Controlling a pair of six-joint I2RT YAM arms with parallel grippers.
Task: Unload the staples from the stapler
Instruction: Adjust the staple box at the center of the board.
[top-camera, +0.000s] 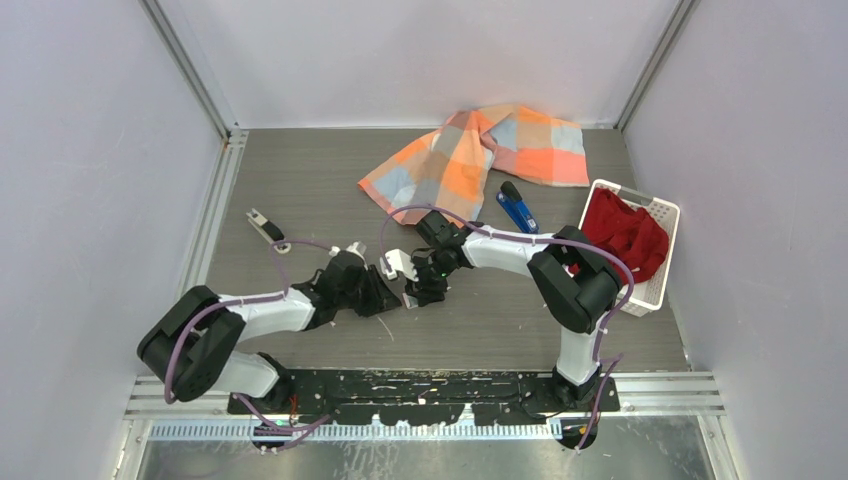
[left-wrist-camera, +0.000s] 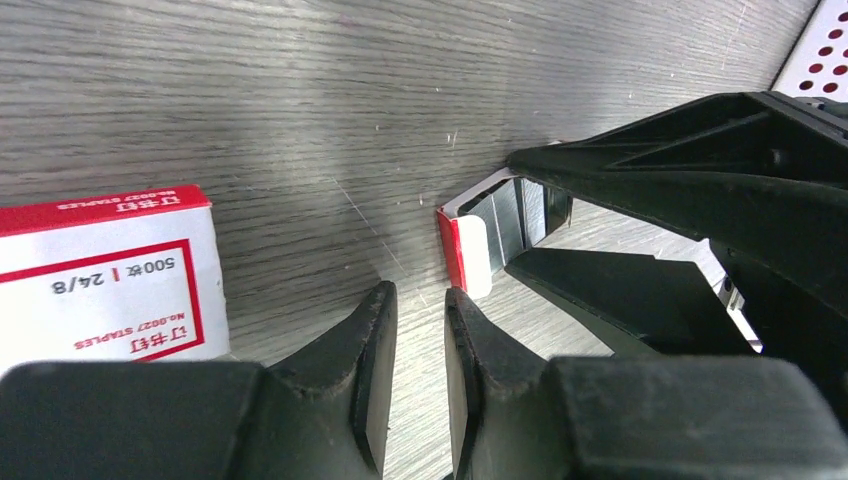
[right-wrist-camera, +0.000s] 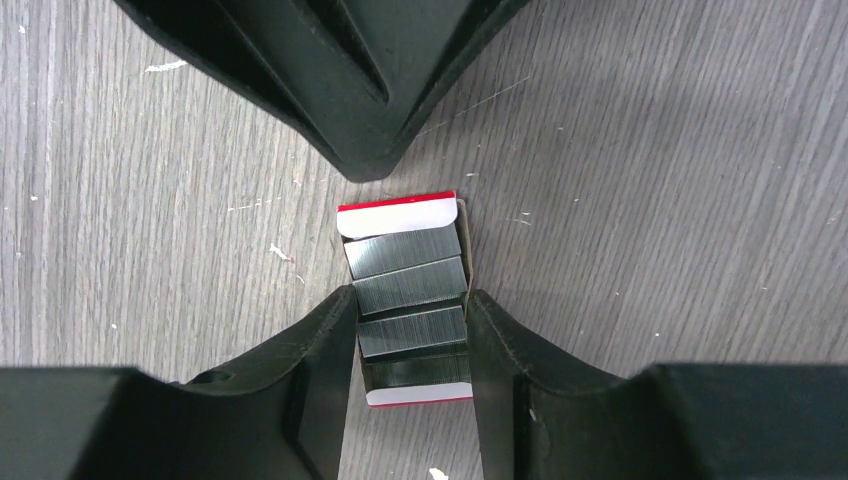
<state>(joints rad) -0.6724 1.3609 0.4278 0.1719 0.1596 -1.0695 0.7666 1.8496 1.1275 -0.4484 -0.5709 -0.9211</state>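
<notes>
The blue stapler (top-camera: 517, 209) lies on the table beside the checked cloth (top-camera: 480, 150), away from both grippers. My right gripper (right-wrist-camera: 412, 300) is shut on the sides of a small white-and-red cardboard tray (right-wrist-camera: 400, 216); it also shows in the top view (top-camera: 426, 290). The tray holds several grey strips of staples (right-wrist-camera: 410, 284). My left gripper (left-wrist-camera: 420, 295) faces the tray's end (left-wrist-camera: 476, 255) from close by, near the middle of the table (top-camera: 388, 290). Its jaws stand a narrow gap apart with nothing between them.
The white-and-red staple box sleeve (left-wrist-camera: 100, 270) lies at the left in my left wrist view. A white basket (top-camera: 655, 215) with red cloth (top-camera: 625, 235) stands at the right. A small black-and-silver tool (top-camera: 265, 226) lies at the left.
</notes>
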